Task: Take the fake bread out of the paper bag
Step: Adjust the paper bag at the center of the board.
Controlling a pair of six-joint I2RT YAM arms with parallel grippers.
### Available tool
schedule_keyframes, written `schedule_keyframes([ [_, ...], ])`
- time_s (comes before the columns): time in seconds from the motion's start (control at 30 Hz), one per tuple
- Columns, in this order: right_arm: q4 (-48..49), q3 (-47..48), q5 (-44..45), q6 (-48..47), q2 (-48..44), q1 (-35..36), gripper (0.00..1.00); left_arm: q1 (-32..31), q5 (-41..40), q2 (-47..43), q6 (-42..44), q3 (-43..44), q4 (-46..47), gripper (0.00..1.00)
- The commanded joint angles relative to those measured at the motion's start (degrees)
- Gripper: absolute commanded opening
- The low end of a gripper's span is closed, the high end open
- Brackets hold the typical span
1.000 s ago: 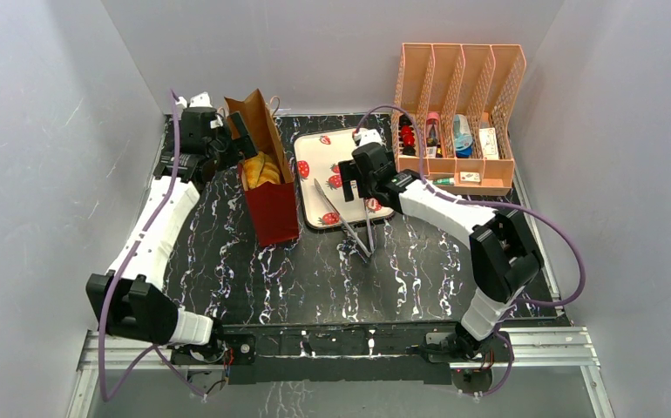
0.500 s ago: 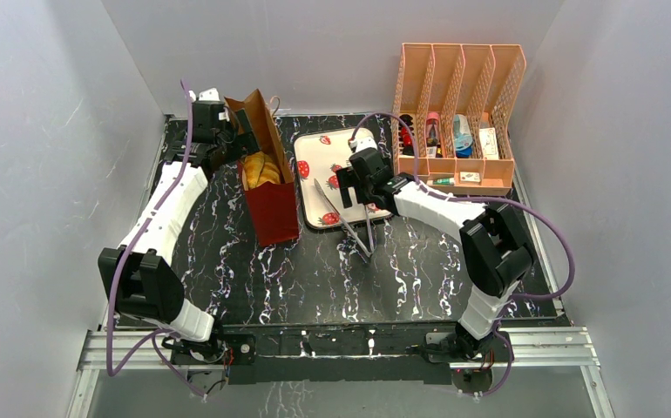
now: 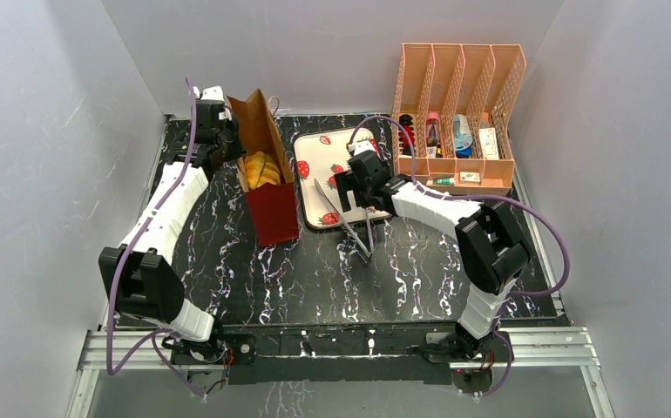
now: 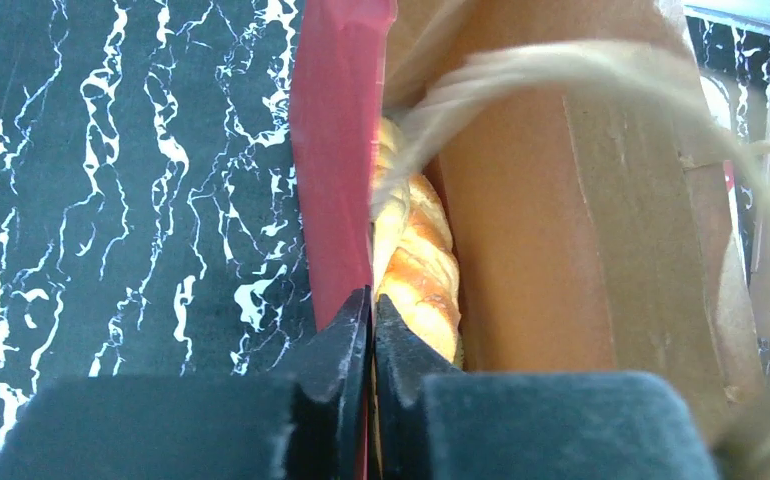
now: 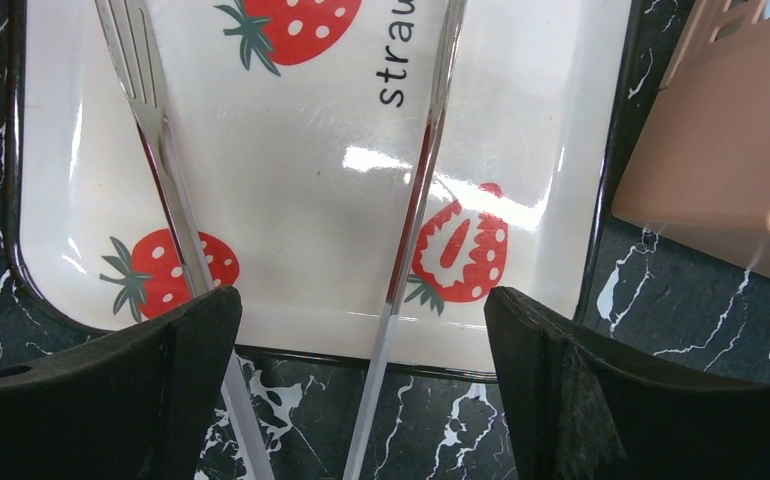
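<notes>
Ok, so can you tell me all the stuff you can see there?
paper bag: one, brown top and red bottom, standing at the back left
fake bread: orange-yellow and ridged, inside the bag; count hidden
tray: one, white with red strawberries, right of the bag
tongs: one, silver, tips on the tray, joined end on the table
rack: one, peach, four slots, back right
small items: several, mixed colours, in the rack; too small to name
table: one, black with white veins, under everything
left end effector: one, black, pinched shut on the bag's wall
right end effector: one, black, open above the tongs and tray
</notes>
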Motion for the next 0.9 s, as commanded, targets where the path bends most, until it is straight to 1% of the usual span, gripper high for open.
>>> schedule_keyframes([
  [0.0,3.04,-0.17,-0.95,0.12,0.28,0.24,0.95,-0.31,-0.29,-0.28,3.0,0.55,-0.3,0.0],
  [0.07,3.21,-0.19,-1.37,0.08,0.37,0.22,0.98,-0.31,-0.93,-0.05,3.81,1.0,-0.55,0.0],
  [0.23,3.3,0.65,-2.28,-0.38,0.76,0.23,0.98,-0.26,-3.38,0.53,5.96,3.34,0.21,0.0],
  [0.67,3.43,-0.04,-4.39,-1.02,-0.29,0.33,0.98,0.87,-7.51,5.94,13.88,15.48,-1.41,0.0],
  [0.87,3.89,-0.66,-5.16,-1.02,-1.03,0.58,0.98,2.42,-11.07,5.05,15.72,16.16,0.31,0.0],
])
